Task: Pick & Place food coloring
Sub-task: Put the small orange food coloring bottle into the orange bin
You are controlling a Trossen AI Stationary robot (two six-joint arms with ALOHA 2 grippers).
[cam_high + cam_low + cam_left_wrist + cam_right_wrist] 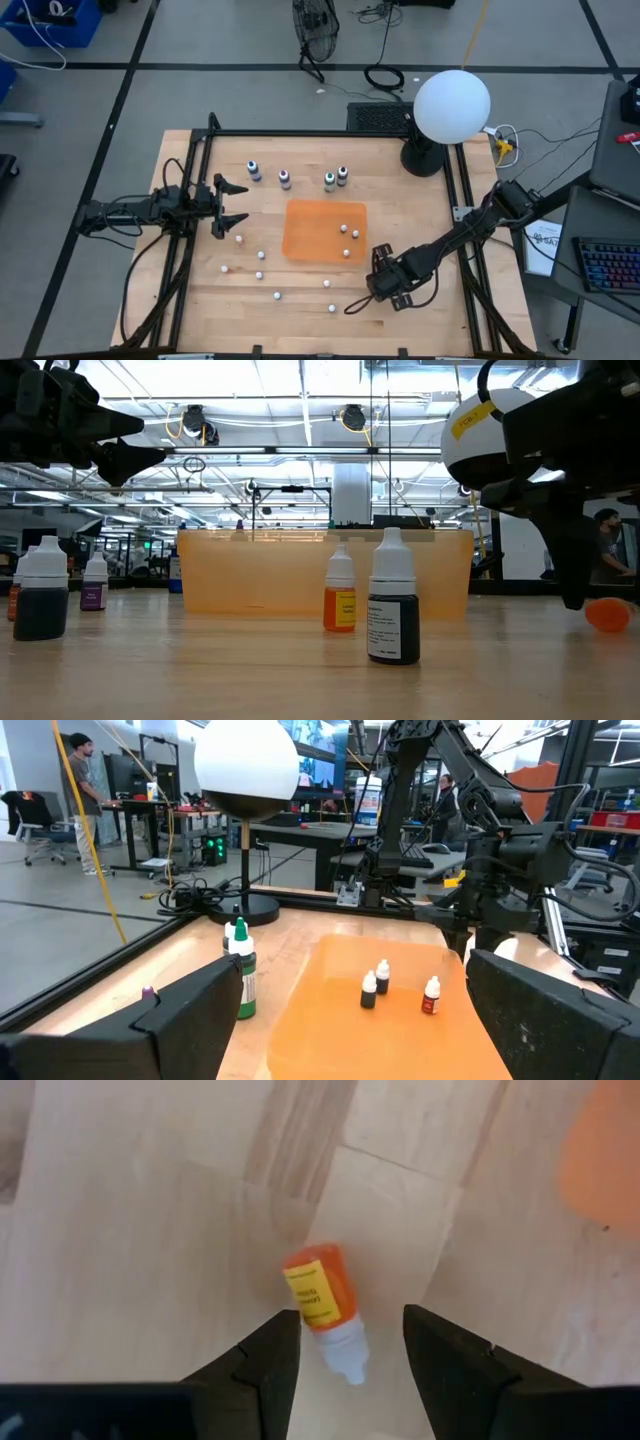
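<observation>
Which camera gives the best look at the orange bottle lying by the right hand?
The right wrist view: the orange bottle lies on its side just ahead of the open right hand. The low view shows an orange blob at the right edge; the high view hides it.

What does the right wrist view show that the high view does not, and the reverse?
Only the right wrist view makes out an orange bottle lying on its side, with its pale cap between the fingers of the open right gripper.

Only the high view shows the left gripper, open above the table's left side, the four upright bottles in a row beyond the tray, and the white globe lamp.

Both show the wooden table and the orange tray.
</observation>
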